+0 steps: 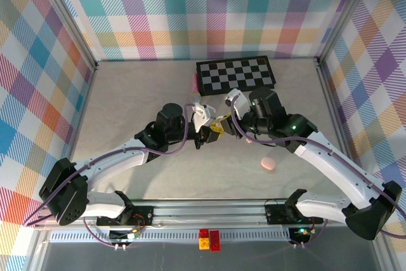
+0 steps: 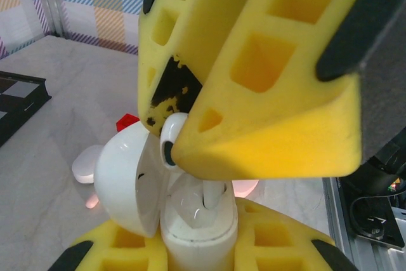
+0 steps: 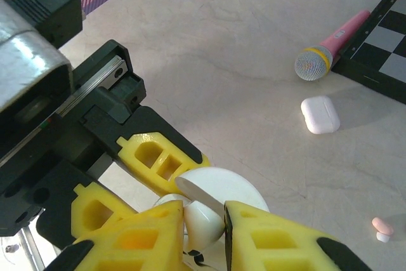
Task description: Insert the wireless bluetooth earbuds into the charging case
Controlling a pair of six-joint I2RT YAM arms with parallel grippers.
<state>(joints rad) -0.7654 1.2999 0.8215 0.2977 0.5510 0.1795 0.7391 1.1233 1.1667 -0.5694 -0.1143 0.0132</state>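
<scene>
My left gripper (image 2: 198, 240) is shut on the body of a white charging case (image 2: 193, 255), whose lid (image 2: 124, 182) hangs open to the left. From above, my right gripper (image 3: 204, 221) is shut on a white earbud (image 3: 216, 226). In the left wrist view the earbud's head (image 2: 171, 136) sits between the right gripper's yellow fingers (image 2: 266, 112). Its stem (image 2: 212, 196) reaches down into the case's right well. Both grippers meet at mid-table (image 1: 216, 128). A small pink and white mushroom-shaped piece lies on the table.
A second white case (image 3: 320, 115), closed, lies on the table beside a pink microphone (image 3: 330, 49) and a checkerboard (image 1: 236, 74) at the back. A pink case (image 1: 268, 165) lies to the right of the grippers. Red and yellow bricks (image 1: 209, 239) sit on the front rail.
</scene>
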